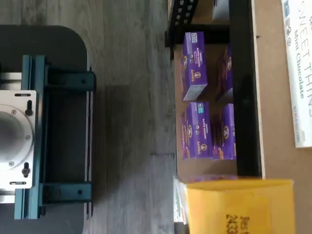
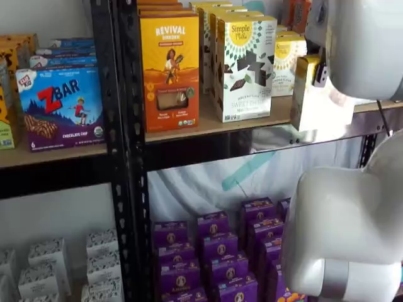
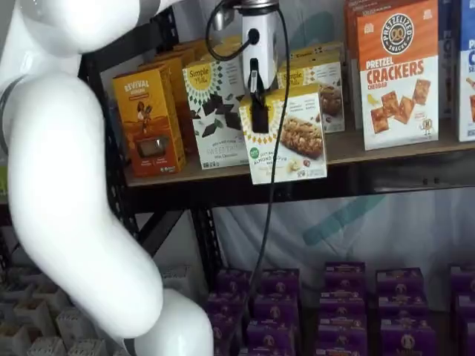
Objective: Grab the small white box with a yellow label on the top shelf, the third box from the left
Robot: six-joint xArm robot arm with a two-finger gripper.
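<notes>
The small white box, with a yellow sunburst logo and a cookie picture, hangs in my gripper just in front of the top shelf, its bottom edge below the board. A black finger lies on its front face. The gripper is shut on the box. In a shelf view the box shows its yellow narrow side under the white gripper body. In the wrist view its yellow side shows close up. More small white boxes stand behind on the shelf.
The taller white box with chocolate pieces and the orange Revival box stand left of the held box; a pretzel crackers box stands right. Purple boxes fill the lower shelf. A black upright stands left. My white arm fills the foreground.
</notes>
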